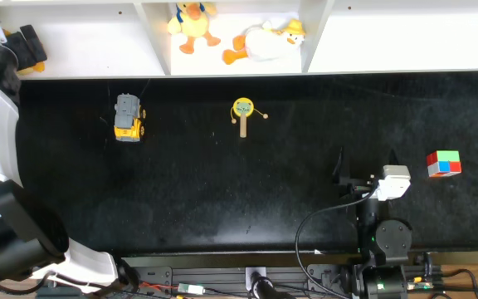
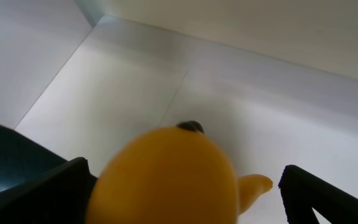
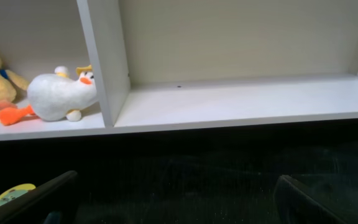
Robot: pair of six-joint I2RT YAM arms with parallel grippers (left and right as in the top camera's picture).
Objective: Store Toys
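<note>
A round yellow duck toy (image 2: 166, 180) with a black eye and an orange beak sits between the fingers of my left gripper (image 2: 185, 199), inside the white shelf's left compartment (image 1: 90, 41). The jaws stand wide, and a gap shows on the beak side. From above, the left gripper (image 1: 28, 50) is in that compartment. A yellow plush duck (image 1: 193, 21) and a white plush duck (image 1: 264, 41) lie in the middle compartment. On the black mat are a yellow and grey truck (image 1: 129, 116), a small rattle drum (image 1: 243, 110) and a colourful cube (image 1: 444, 164). My right gripper (image 3: 179, 211) is open and holds nothing, well above the mat facing the shelf.
The shelf's right compartment (image 3: 241, 99) holds nothing. A white divider (image 3: 104, 62) separates it from the plush ducks (image 3: 58, 96). The rattle drum (image 3: 11, 195) shows beside my right gripper's finger. The mat has open room in its middle.
</note>
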